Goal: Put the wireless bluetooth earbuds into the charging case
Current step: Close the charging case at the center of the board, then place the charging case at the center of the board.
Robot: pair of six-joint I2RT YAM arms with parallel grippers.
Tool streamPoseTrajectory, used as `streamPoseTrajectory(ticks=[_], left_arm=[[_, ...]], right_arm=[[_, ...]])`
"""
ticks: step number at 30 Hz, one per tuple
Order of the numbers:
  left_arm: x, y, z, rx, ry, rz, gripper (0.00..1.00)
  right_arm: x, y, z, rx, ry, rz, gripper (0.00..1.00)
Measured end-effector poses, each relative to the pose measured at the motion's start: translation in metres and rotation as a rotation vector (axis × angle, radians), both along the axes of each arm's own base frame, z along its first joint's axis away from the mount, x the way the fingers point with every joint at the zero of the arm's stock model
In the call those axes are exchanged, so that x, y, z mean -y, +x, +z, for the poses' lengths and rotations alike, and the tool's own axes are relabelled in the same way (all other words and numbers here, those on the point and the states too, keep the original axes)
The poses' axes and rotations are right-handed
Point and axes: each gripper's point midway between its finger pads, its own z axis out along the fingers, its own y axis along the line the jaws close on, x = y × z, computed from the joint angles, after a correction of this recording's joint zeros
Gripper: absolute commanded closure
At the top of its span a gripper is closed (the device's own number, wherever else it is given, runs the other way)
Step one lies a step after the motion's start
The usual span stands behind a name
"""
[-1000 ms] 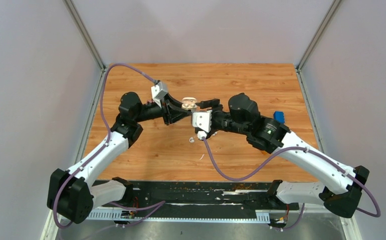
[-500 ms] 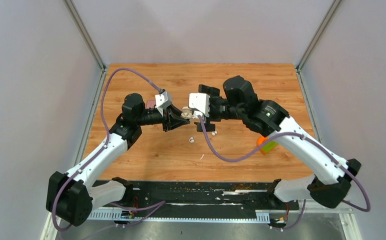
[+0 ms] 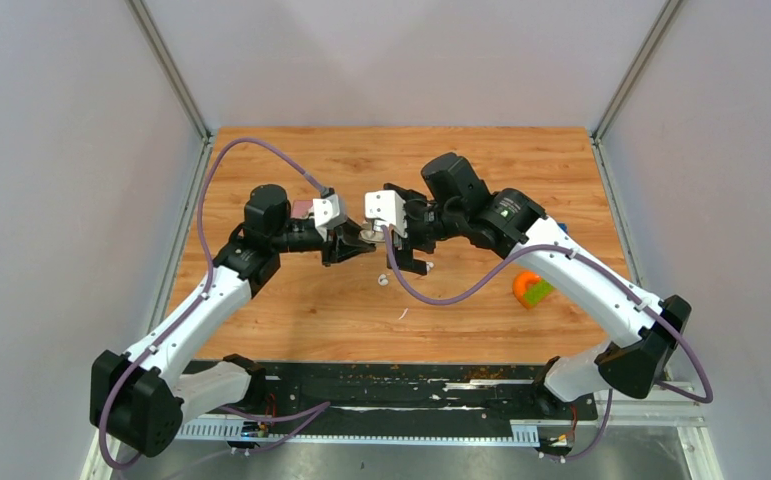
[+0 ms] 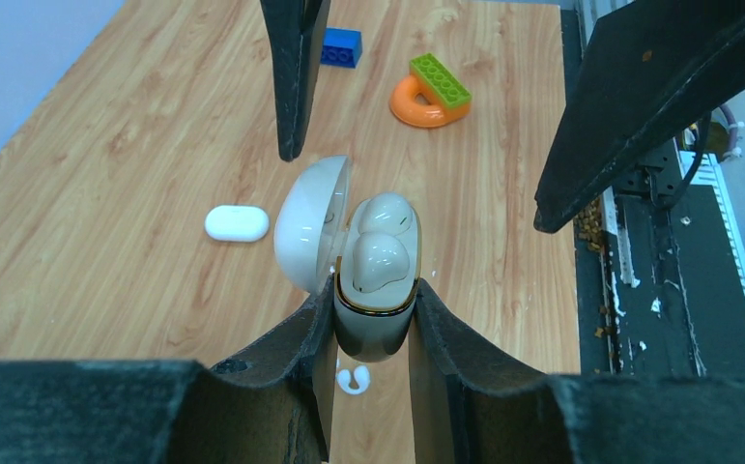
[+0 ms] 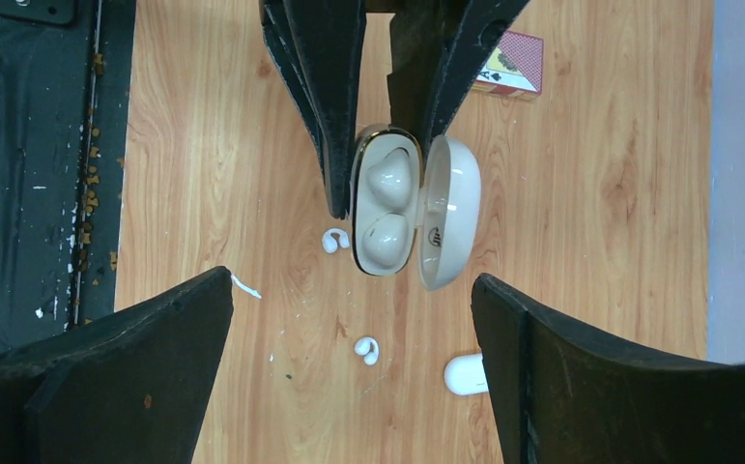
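My left gripper point(image 4: 373, 295) is shut on the base of the cream charging case point(image 4: 376, 290) and holds it above the table with its lid point(image 4: 312, 224) swung open. Two rounded glossy shapes fill the case; I cannot tell whether they are wells or buds. My right gripper point(image 5: 352, 282) stands wide open, facing the case point(image 5: 386, 203) and not touching it. Its fingers point(image 4: 291, 77) flank the case in the left wrist view. Two tiny white earbuds point(image 5: 334, 239) point(image 5: 366, 350) lie on the wood below. From above I see two earbuds point(image 3: 384, 280) under the grippers point(image 3: 359, 238) point(image 3: 404, 230).
A white oval capsule point(image 5: 465, 373) and a thin white sliver point(image 5: 244, 285) lie on the wood near the earbuds. An orange ring with a green brick point(image 3: 531, 288) sits to the right, a blue brick point(image 4: 340, 46) beyond it. A red card box point(image 5: 508, 75) lies behind the left gripper.
The right arm has turned its gripper and its jaws have opened wide. The left gripper has turned and brought the case slightly nearer and lower.
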Motion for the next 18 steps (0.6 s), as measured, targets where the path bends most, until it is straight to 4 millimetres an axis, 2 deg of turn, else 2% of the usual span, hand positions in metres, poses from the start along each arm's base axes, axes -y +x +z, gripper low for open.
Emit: streamPoseTrajectory(ticks=[8, 14, 16, 18], left_arm=[[0.006, 0.007, 0.011, -0.015, -0.05, 0.018, 1.0], [0.009, 0.022, 0.005, -0.088, -0.064, 0.079, 1.0], [0.01, 0.027, -0.001, -0.136, -0.061, 0.103, 1.0], [0.01, 0.029, -0.011, -0.188, -0.044, 0.114, 1.0]], right_arm=[[-0.005, 0.001, 0.004, 0.004, 0.025, 0.014, 0.09], [-0.003, 0.002, 0.005, 0.016, 0.027, 0.005, 0.08], [0.006, 0.004, 0.003, 0.04, 0.01, -0.032, 0.08], [0.025, 0.012, 0.002, 0.066, -0.012, -0.105, 0.08]])
